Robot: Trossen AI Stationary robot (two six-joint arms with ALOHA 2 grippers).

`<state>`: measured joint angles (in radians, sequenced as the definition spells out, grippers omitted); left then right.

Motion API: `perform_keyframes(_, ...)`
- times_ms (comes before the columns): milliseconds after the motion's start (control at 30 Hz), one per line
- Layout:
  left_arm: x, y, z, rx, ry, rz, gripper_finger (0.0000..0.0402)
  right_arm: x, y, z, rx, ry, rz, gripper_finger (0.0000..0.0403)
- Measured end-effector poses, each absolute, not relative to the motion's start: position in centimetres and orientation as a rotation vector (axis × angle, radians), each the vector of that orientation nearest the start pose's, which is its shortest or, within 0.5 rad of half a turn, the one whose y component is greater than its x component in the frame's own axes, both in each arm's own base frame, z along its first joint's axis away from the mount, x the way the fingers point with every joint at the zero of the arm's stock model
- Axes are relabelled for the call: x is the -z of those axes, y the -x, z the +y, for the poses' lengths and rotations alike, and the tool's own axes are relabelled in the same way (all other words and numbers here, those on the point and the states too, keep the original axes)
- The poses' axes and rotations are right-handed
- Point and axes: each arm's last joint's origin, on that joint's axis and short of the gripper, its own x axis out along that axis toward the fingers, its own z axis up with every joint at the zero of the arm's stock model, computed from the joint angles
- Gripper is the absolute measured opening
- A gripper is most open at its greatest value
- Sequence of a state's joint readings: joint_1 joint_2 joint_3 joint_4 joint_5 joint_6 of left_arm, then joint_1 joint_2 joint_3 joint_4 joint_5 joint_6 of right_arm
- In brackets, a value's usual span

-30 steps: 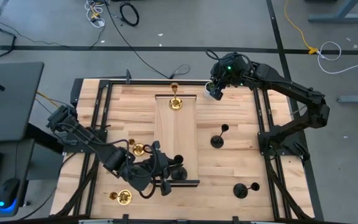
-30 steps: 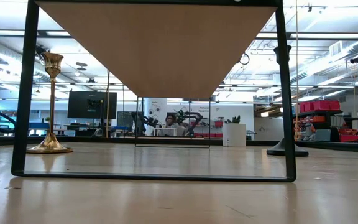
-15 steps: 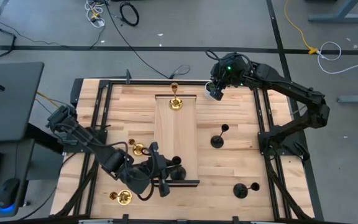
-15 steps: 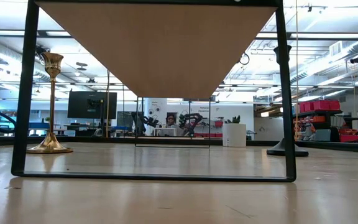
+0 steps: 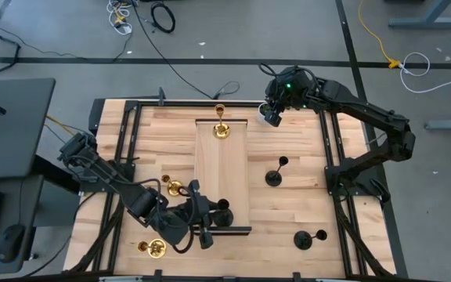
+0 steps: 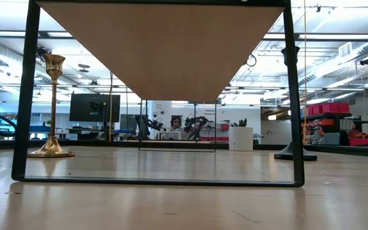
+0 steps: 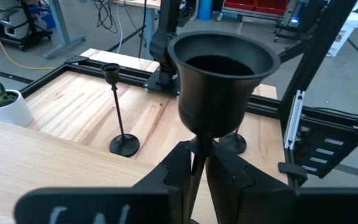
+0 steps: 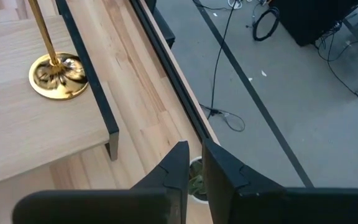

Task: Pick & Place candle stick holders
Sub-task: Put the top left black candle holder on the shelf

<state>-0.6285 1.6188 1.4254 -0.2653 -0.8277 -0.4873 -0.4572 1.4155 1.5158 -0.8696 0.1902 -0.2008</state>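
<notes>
Black holder (image 7: 219, 74) upright at 6 o'clock end of raised board (image 5: 221, 168), stem pinched btwn left gripper (image 7: 199, 163) fingers, prob. being set down w/ gold one (image 5: 221, 129) at 12; right gripper (image 8: 193, 163) idle, fingers nearly closed, empty.

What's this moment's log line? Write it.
left pincer: shut on black holder stem, near end of raised board | right pincer: idle at far edge of table | gold holder: standing at board's far end

Wooden table (image 5: 288, 204) (black-framed) carries a raised shelf (image 5: 221, 176) and candle stick holders (image 5: 276, 174).
</notes>
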Motion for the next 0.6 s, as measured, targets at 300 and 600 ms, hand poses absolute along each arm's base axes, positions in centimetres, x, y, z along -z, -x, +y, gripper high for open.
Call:
perform_keyframes(300, -33.98, -30.51, -19.78, -0.260, 0.199, 0.291, 0.0053, -38.11, -25.38, -13.09, 0.532, 0.079, 0.840, 0.0048)
perform_keyframes(600, -33.87, -30.20, -20.11, -0.264, 0.217, 0.295, 0.0056, -38.11, -25.39, -13.05, 0.518, 0.073, 0.839, 0.0048)
